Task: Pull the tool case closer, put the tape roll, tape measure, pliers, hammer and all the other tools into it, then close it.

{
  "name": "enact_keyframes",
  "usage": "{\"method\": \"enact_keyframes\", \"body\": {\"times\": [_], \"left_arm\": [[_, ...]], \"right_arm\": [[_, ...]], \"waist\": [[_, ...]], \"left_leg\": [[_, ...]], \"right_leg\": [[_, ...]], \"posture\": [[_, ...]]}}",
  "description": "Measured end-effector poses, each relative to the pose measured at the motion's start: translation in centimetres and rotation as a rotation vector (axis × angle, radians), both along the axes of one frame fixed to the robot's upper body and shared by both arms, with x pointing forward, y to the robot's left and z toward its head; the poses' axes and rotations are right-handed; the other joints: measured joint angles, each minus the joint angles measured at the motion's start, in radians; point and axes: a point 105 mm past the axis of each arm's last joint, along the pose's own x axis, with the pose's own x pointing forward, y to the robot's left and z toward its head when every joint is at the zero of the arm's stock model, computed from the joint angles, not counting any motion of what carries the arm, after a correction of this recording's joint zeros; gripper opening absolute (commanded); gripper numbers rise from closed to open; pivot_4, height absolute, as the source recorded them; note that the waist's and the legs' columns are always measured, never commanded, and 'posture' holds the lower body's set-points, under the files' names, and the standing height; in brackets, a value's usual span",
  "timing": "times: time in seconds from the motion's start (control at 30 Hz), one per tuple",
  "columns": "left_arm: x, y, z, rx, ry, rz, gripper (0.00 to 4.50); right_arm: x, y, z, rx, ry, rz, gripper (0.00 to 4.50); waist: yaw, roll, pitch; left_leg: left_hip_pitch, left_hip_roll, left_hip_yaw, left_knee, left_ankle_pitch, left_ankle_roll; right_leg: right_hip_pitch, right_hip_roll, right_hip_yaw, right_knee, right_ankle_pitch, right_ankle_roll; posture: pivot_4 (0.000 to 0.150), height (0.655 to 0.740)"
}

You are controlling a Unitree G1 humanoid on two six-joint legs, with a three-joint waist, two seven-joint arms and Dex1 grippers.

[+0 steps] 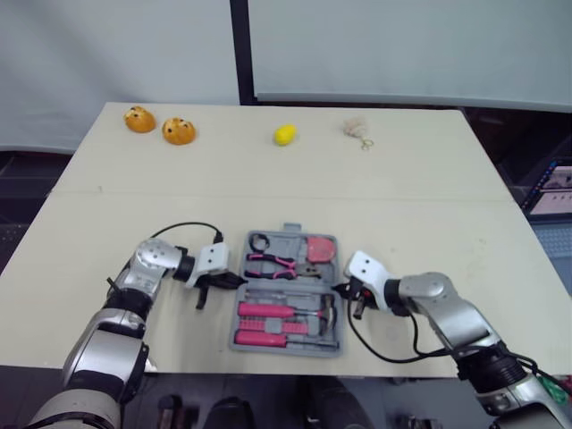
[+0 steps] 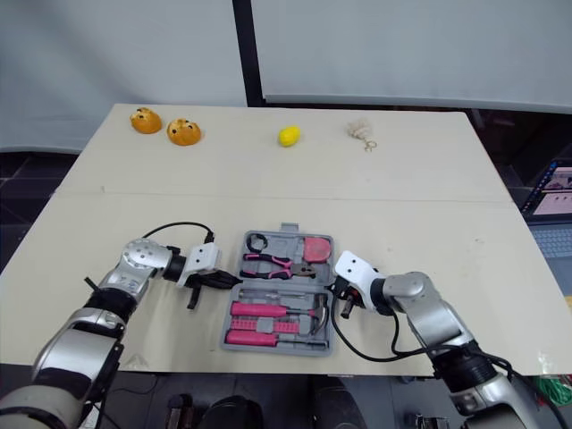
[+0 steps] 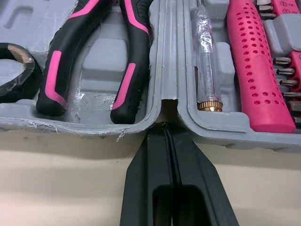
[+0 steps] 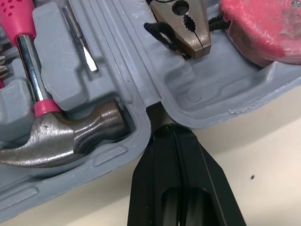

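Lying open on the table (image 1: 268, 179), the tool case (image 1: 288, 239) holds tape roll (image 1: 260, 241), pliers (image 1: 273, 264), tape measure (image 1: 320, 248) and hammer (image 4: 61, 141). The left gripper (image 3: 164, 127), fingers pressed together and empty, meets its left hinge notch. The right gripper (image 4: 173, 129), likewise closed on nothing, meets the right notch.

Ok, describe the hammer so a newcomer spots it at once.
On the table, find the open grey tool case at the near edge. The hammer lies in its nearer half, head toward the right; only it has a steel claw head.
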Motion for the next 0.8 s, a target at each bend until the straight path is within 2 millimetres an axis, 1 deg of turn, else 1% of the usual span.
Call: {"method": "enact_keyframes", "body": {"times": [0.23,0.37,0.63,0.8], "left_arm": [[-1.2,-0.2,-0.3,-0.012,0.017,0.001,0.03],[-2.1,-0.2,-0.5,-0.001,0.030,0.002,0.03],[-2.8,-0.2,-0.5,0.011,0.050,0.021,0.03],[-3.7,0.1,-0.6,0.028,0.066,0.013,0.03]], "right_arm": [[-1.2,-0.1,-0.1,0.010,0.029,-0.023,0.00],[-1.3,-0.1,0.4,0.016,0.020,-0.032,0.00],[-1.2,-0.1,0.7,0.027,0.016,-0.040,0.00],[-1.9,0.3,1.0,0.027,0.018,-0.028,0.00]], "waist": [[0.000,0.000,0.000],[0.000,0.000,0.000],[0.001,0.000,0.000],[0.001,0.000,0.000]], "left_leg": [[0.000,0.000,0.000,0.000,0.000,0.000],[0.000,0.000,0.000,0.000,0.000,0.000],[0.000,0.000,0.000,0.000,0.000,0.000],[0.000,0.000,0.000,-0.001,0.000,0.000]], "right_leg": [[0.000,0.000,0.001,0.000,0.000,0.000],[0.000,0.000,0.001,0.001,0.000,0.000],[0.000,0.000,0.001,0.001,0.000,0.000],[0.000,0.001,0.001,0.000,0.000,0.000]], "posture": [[0.150,0.7400],[0.150,0.7400],[0.150,0.7400],[0.150,0.7400]]}}
